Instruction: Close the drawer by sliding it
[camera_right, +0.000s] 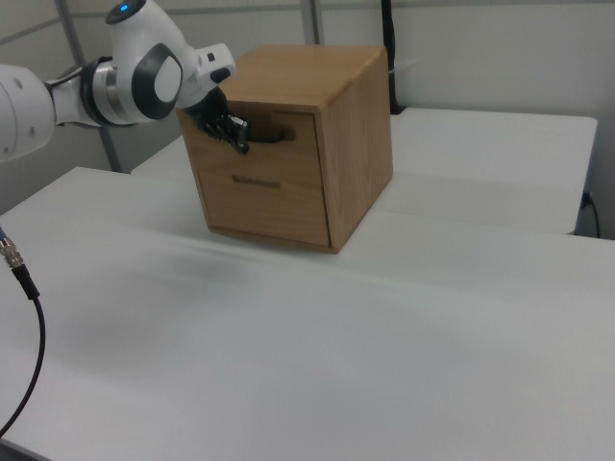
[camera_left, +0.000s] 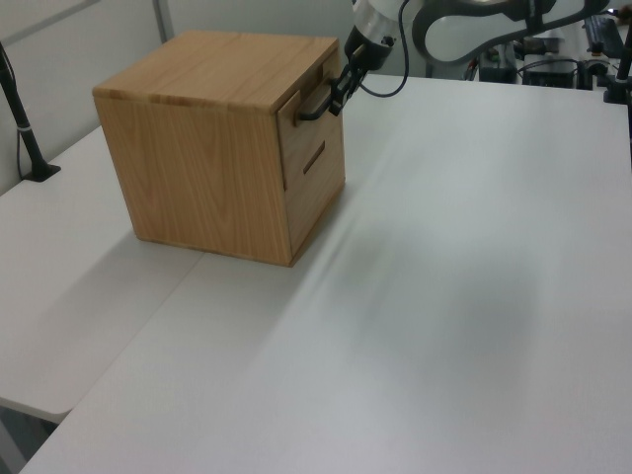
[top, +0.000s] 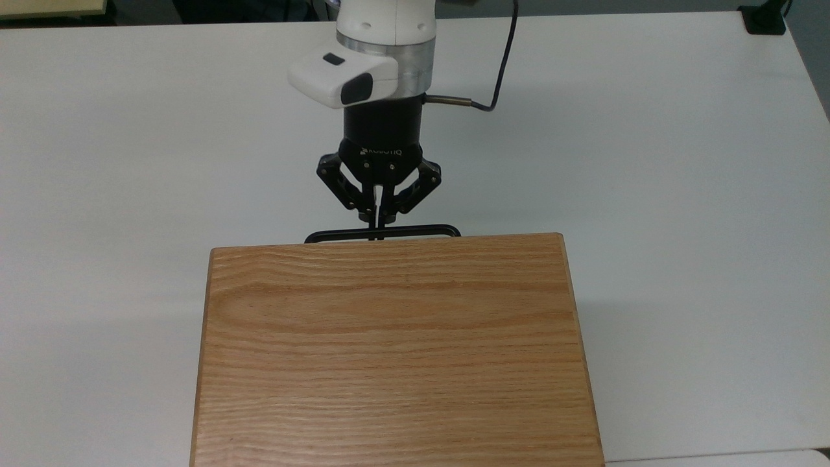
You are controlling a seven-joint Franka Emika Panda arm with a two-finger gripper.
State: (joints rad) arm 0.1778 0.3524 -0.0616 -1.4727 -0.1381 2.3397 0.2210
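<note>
Plain white surface (top: 648, 194), pretty bare; just an oak-grained cabinet (top: 395, 350) sat directly on it, toward the top view's near edge.

The cabinet (camera_left: 222, 138) stands on the bench (camera_left: 444, 296). The drawer (camera_right: 274, 149) sits inside the cabinet. The gripper (top: 378, 224) is just before the cabinet's front

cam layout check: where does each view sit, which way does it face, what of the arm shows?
Top view: overhead, facing down on the cabinet top; wrist and claw at the handle.
Left view: raised, off one front corner of the cabinet; claw.
Right view: lower, off the other front corner; arm and claw.
All share the handle.
</note>
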